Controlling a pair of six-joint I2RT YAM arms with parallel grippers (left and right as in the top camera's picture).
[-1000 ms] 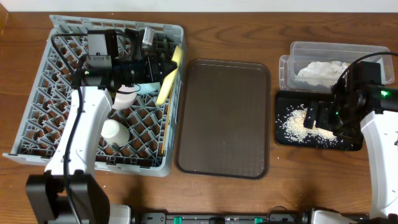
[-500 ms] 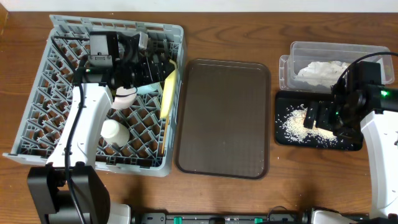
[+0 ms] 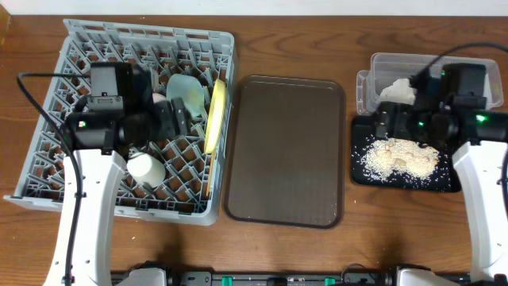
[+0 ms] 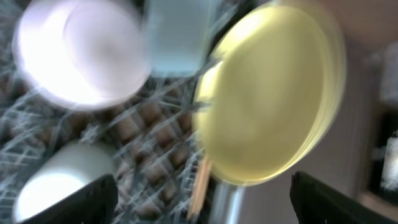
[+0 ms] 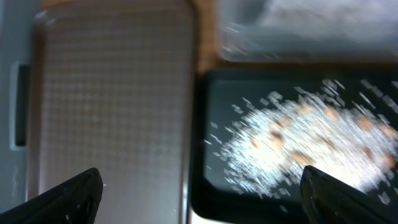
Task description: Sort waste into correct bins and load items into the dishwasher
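In the grey dishwasher rack [image 3: 55, 151] the pale-yellow plate [image 3: 216, 111] [image 4: 267, 93] stands on edge by the right wall. Beside it lie the light-blue bowl [image 3: 184, 86] [image 4: 177, 31] and a white bowl [image 3: 147, 168] [image 4: 56, 180]. The chopsticks [image 3: 209, 171] [image 4: 202, 186] lean under the plate. My left gripper [image 3: 181, 117] [image 4: 199, 205] is open just left of the plate and holds nothing. Rice grains [image 3: 401, 157] [image 5: 298, 137] are heaped in the black tray [image 3: 361, 171]. My right gripper [image 3: 382, 123] [image 5: 205, 199] hangs open over that tray's left edge. A white napkin [image 3: 401, 89] lies in the clear tub [image 3: 381, 63].
The empty brown serving tray [image 3: 286, 151] [image 5: 112, 93] lies between the rack and the bins. A second white round piece [image 4: 81, 50] sits in the rack beside the blue bowl. Both wrist views are blurred by motion.
My left gripper has opened, let go of the yellow plate and drawn back to the left; the plate now stands in the rack. My right arm has shifted back, uncovering the rice heap.
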